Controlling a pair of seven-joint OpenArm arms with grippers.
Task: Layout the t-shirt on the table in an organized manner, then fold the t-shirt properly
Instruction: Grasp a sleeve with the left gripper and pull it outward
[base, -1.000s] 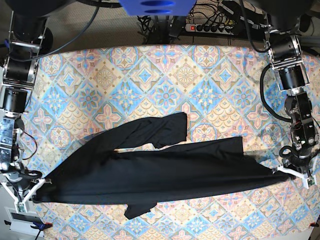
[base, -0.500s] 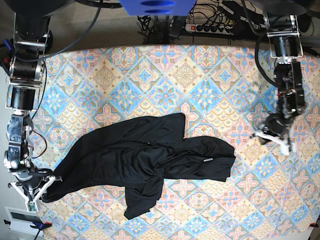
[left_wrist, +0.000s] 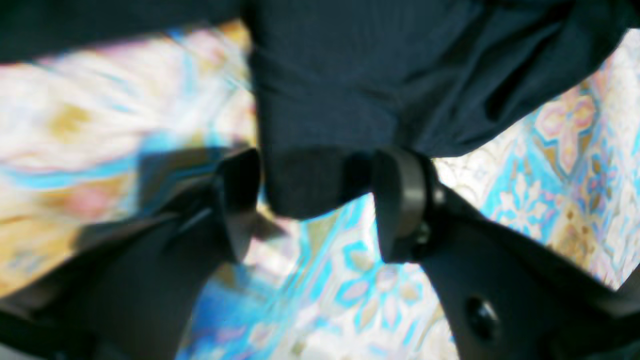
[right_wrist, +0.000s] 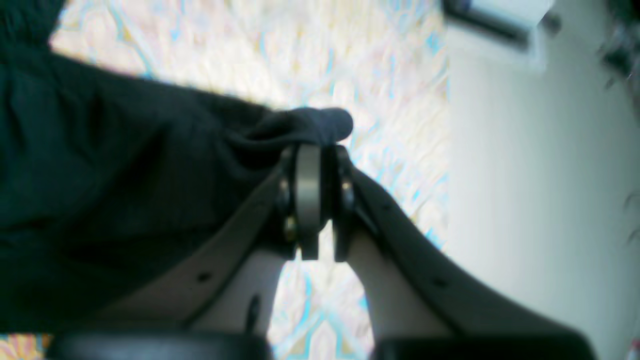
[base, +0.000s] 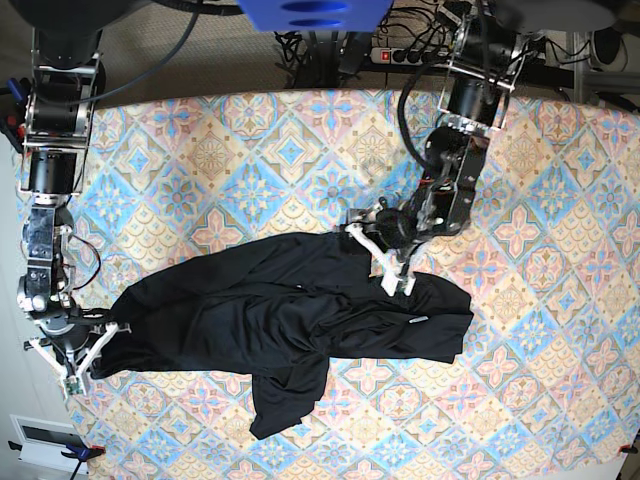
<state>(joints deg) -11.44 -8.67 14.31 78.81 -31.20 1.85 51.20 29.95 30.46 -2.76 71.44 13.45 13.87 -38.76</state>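
In the left wrist view, the left claw (left_wrist: 315, 205) stands spread wide, a blunt end of the black t-shirt (left_wrist: 400, 75) lying between its fingers (left_wrist: 400, 200) but not squeezed by either; below it shows the patterned cloth of the desk (left_wrist: 565, 165), blurred on the left side. In the right wrist view, the right claw (right_wrist: 315, 200) is pinched tight on a bunched edge of the t-shirt (right_wrist: 100, 175), a rounded nub of fabric poking out above the fingertips (right_wrist: 307, 195); the garment spreads away to the left over the desk (right_wrist: 300, 60), whose edge runs down the right with pale floor beyond. In the base view, the t-shirt (base: 290, 320) lies crumpled across the middle of the desk (base: 250, 150), one part trailing toward the near edge. The left claw (base: 380, 255) sits at the upper right rim of the fabric, and the right claw (base: 90, 350) holds the garment's far left tip near the desk's side.
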